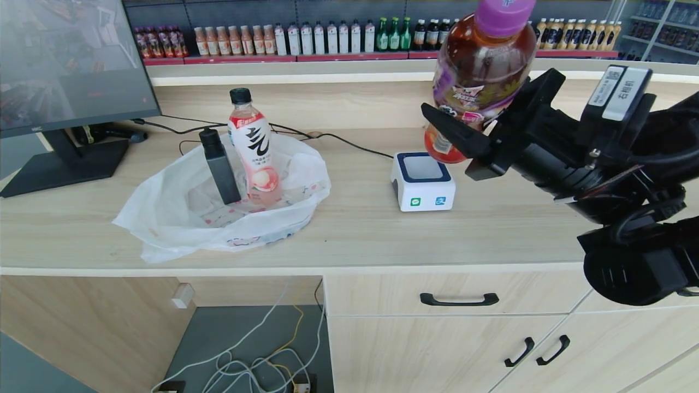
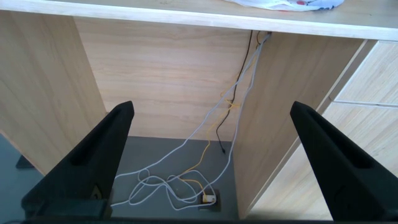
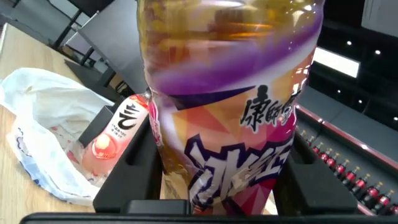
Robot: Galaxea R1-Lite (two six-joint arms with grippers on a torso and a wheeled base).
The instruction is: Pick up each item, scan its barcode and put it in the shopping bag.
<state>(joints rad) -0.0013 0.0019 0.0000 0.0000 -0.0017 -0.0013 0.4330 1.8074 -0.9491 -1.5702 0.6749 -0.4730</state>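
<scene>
The right tool [image 1: 490, 90] is clamped on the lower half of a tea bottle [image 1: 480, 65], held upright in the air high above the desk [image 1: 355, 240]. With so much weight above the grip, the bottle could tip or slip, and its barcode may face away from the scanner window. Lowered carelessly into the bag [image 1: 164, 218] toward the desk's left edge, it may topple the pink bottle [image 1: 256, 158] and dark bottle [image 1: 218, 164] standing there. The left tool [image 2: 211, 106] hangs wide open in front of the desk's front edge.

A wooden counter [image 1: 491, 229] carries a shopping bag [image 1: 158, 213], scanner [image 1: 422, 183], monitor [image 1: 71, 60] and cable [image 1: 349, 143].
</scene>
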